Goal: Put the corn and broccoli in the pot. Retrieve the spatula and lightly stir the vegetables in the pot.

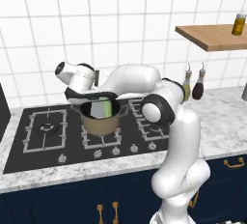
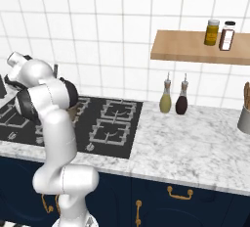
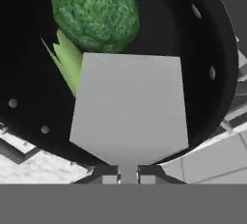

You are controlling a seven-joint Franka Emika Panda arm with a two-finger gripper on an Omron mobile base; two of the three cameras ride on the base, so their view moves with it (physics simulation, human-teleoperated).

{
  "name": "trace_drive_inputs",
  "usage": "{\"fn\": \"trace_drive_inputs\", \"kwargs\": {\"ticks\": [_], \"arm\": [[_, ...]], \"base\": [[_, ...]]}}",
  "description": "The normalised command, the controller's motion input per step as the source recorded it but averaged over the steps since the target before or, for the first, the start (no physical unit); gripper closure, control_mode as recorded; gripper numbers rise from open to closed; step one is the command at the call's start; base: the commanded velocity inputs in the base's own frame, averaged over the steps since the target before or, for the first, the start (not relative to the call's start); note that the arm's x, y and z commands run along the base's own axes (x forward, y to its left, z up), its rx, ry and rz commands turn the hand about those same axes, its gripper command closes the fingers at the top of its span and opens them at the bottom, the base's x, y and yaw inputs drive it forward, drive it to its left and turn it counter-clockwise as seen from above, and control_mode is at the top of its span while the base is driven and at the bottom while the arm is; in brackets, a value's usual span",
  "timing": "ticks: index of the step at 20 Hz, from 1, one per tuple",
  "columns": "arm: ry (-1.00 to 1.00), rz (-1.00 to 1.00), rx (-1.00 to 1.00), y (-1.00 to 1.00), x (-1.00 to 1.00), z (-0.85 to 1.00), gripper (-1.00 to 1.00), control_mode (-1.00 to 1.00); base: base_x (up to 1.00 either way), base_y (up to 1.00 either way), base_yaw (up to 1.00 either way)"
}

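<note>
Claw (image 3: 128, 172) clamped on spatula (image 3: 129, 107) handle — blade inside pot (image 3: 217, 49)

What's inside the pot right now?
In the pot lie the broccoli and a light-green end of the corn. The spatula blade hangs over them, covering the rest of the corn and much of the pot floor.

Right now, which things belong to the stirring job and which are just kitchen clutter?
Job:
pot on the stove
broccoli inside it
corn inside it
spatula, blade over the pot, in the gripper

Lying about:
two bottles on the counter
two jars on the shelf
</note>
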Motion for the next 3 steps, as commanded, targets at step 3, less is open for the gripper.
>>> {"fn": "trace_drive_inputs", "kwargs": {"ticks": [3], "arm": [[0.1,0.0,-0.16,0.02,-0.35,-0.92,1.0,-1.0]], "base": [[0.0,0.0,0.0]]}}
